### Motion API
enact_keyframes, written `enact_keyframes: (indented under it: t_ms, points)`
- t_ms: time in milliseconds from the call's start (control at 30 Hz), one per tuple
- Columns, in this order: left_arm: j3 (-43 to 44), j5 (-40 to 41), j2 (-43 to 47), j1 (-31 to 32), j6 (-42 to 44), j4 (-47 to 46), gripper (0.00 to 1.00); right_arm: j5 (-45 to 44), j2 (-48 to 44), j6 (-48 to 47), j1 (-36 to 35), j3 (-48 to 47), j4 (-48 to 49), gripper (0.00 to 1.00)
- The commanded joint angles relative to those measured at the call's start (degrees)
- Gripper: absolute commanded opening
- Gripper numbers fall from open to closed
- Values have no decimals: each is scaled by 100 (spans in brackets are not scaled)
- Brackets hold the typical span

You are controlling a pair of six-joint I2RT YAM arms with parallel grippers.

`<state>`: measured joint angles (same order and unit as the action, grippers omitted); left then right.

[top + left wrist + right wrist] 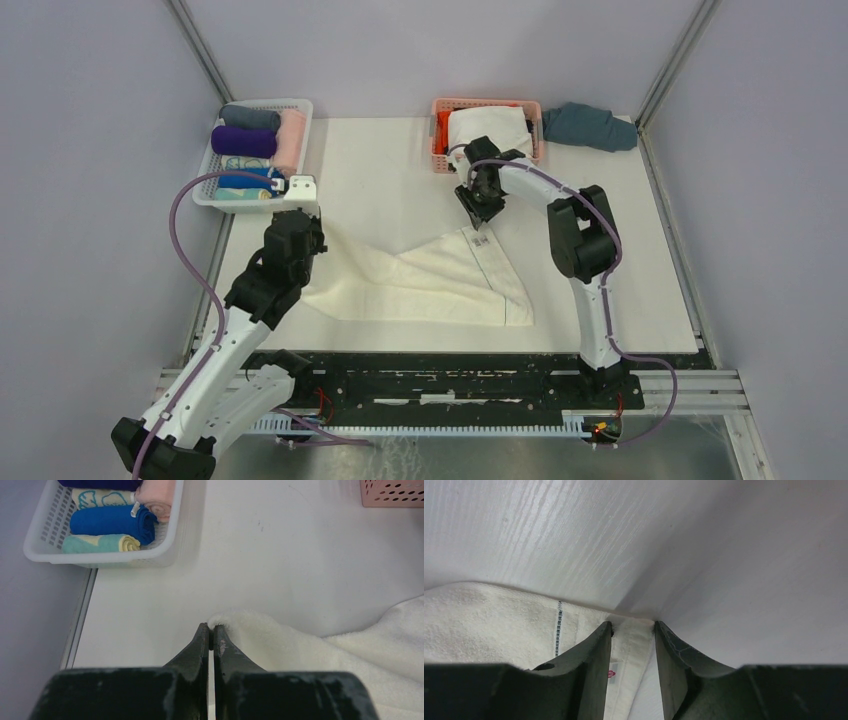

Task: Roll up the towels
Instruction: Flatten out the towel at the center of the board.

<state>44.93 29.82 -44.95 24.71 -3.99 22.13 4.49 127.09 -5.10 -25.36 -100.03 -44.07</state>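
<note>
Towel lies spread mid-tabletop; the left gripper is pinched shut on its left corner, and the right gripper stands half-wide astride the far-right hem corner, not yet gripping. Close the right gripper fully on the hem before lifting. Then tension both corners evenly so the cloth lies flat for rolling.

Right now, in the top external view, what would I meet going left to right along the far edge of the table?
white basket → pink basket → teal-grey cloth
</note>
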Motion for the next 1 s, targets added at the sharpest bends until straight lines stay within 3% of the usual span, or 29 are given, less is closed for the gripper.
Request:
enact_keyframes:
  t_ms: [0, 100, 333, 633, 967]
  points:
    - [-1, 35, 59, -38, 126, -349, 3, -82, 391, -146, 23, -302, -268, 43]
    - [-10, 58, 57, -37, 128, -361, 3, -154, 467, -183, 25, -298, -285, 36]
    - [-18, 284, -21, -44, 117, -499, 3, -710, 53, -201, 192, -152, -193, 1]
    - [428, 699, -384, -81, 190, -721, 3, -1986, -1772, -14, 763, 429, 124, 0]
    - [1457, 633, -181, -143, 793, -1065, 3, -2454, -4099, 26, 1077, 884, 110, 0]
